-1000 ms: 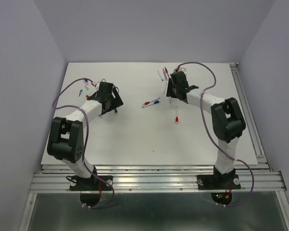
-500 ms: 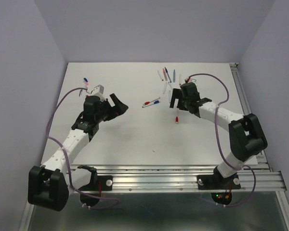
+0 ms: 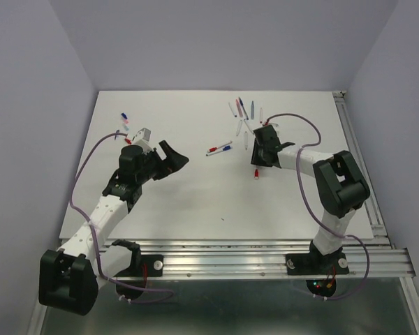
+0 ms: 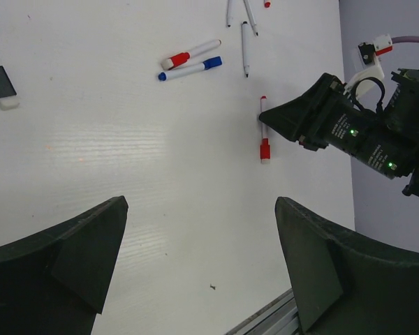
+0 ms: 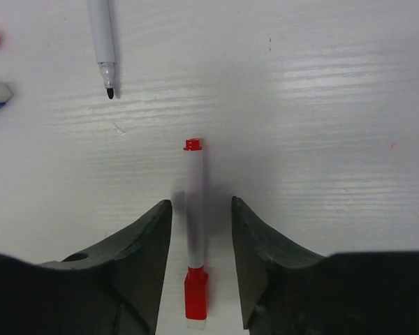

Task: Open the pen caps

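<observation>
The left hand (image 3: 173, 157) hangs over the left half of the flat white counter (image 3: 195, 202), its black fingers spread wide apart and holding nothing. From it, the capped pen lies well off towards the right edge, so this arm is the farther of the two.

The right hand (image 5: 201, 206) is set right over that pen. Its fingers stand partly apart on either side of the slim white plastic pen barrel (image 5: 194, 202), with a thin gap showing on each side, so nothing is clamped yet. The barrel's long axis runs from far edge to near edge, in line with the fingers rather than across them. The stubby red plastic cap (image 5: 196, 285) sits on the end towards the near edge, back by the palm and behind the fingertips. A squeeze here would likely catch barrel, not cap.
</observation>
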Robot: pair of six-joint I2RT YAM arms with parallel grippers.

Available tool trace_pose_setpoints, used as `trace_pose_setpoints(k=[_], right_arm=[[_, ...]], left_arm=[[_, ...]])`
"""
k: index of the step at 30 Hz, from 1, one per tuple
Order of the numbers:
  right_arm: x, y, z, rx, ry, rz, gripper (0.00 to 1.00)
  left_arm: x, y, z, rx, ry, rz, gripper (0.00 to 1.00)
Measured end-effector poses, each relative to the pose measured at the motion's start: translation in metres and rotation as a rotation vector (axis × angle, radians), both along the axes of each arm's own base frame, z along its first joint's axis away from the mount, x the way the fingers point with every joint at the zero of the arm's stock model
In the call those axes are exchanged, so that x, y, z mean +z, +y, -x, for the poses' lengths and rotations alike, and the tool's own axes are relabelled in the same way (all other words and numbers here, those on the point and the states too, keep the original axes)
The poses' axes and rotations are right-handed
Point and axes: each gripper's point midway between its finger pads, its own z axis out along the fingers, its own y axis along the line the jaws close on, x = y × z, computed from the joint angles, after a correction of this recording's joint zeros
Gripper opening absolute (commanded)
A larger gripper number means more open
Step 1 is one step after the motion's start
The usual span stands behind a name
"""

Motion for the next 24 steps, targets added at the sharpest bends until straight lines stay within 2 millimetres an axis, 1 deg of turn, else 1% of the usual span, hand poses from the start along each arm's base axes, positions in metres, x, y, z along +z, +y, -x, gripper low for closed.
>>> trace_pose_setpoints(k=[1,2,3,5,6,7,10,12,13,14,15,16,17,18,20,21,22,23,24], right_arm=[[0.0,0.002,-0.002,0.001,0.001,-0.005,0.32],[-0.001,0.002,-0.002,-0.002,0.002,-0.005,0.28],[-0.002,0.003,-0.004,-0.006,0.002,-0.007,0.19],[-0.003,0.004,-0.006,-0.012,0.002,-0.014,0.12],[-0.003,0.005,-0.007,-0.017,0.002,-0.021,0.06],[-0.003,0.006,-0.008,-0.027,0.001,-0.027,0.04],[-0.002,0.006,-0.008,-0.056,-0.003,-0.039,0.02],[-0.002,0.006,-0.004,-0.08,-0.008,-0.056,0.01],[-0.001,0.005,0.001,-0.088,-0.007,-0.063,0.01],[0.0,0.004,0.012,-0.099,-0.006,-0.076,0.01],[0.005,0.005,0.023,-0.106,-0.013,-0.099,0.01],[0.01,0.007,0.031,-0.108,-0.029,-0.125,0.01],[0.016,0.009,0.038,-0.108,-0.049,-0.148,0.01],[0.029,0.017,0.05,-0.102,-0.083,-0.204,0.01],[0.05,0.035,0.068,-0.077,-0.145,-0.322,0.01],[0.057,0.044,0.074,-0.057,-0.16,-0.36,0.01],[0.071,0.061,0.084,-0.016,-0.19,-0.434,0.01],[0.077,0.07,0.089,0.001,-0.198,-0.476,0.01],[0.082,0.08,0.097,0.026,-0.201,-0.512,0.01]], left_arm=[[0.001,0.0,0.0,-0.002,-0.003,0.002,0.99],[0.001,-0.001,0.0,-0.003,-0.005,0.003,0.99],[0.002,-0.001,0.0,-0.008,-0.007,0.005,0.99],[0.003,-0.003,0.0,-0.018,-0.013,0.011,0.99],[0.003,-0.004,0.0,-0.023,-0.015,0.014,0.99],[0.003,-0.005,0.0,-0.029,-0.019,0.017,0.99],[-0.001,-0.011,0.004,-0.061,-0.011,0.026,0.99],[-0.004,-0.018,0.008,-0.095,-0.008,0.036,0.99],[-0.007,-0.024,0.011,-0.122,-0.002,0.04,0.99],[-0.008,-0.029,0.013,-0.144,-0.001,0.043,0.99],[-0.009,-0.039,0.018,-0.186,-0.002,0.046,0.99],[-0.009,-0.045,0.022,-0.213,-0.007,0.047,0.99],[-0.011,-0.056,0.029,-0.259,-0.012,0.045,0.99],[-0.011,-0.065,0.034,-0.294,-0.021,0.045,0.99],[-0.012,-0.091,0.05,-0.404,-0.042,0.046,0.99],[-0.015,-0.104,0.059,-0.455,-0.043,0.043,0.99],[-0.02,-0.113,0.067,-0.497,-0.035,0.04,0.99],[-0.025,-0.122,0.075,-0.538,-0.026,0.038,0.98],[-0.029,-0.127,0.078,-0.555,-0.018,0.034,0.97]])
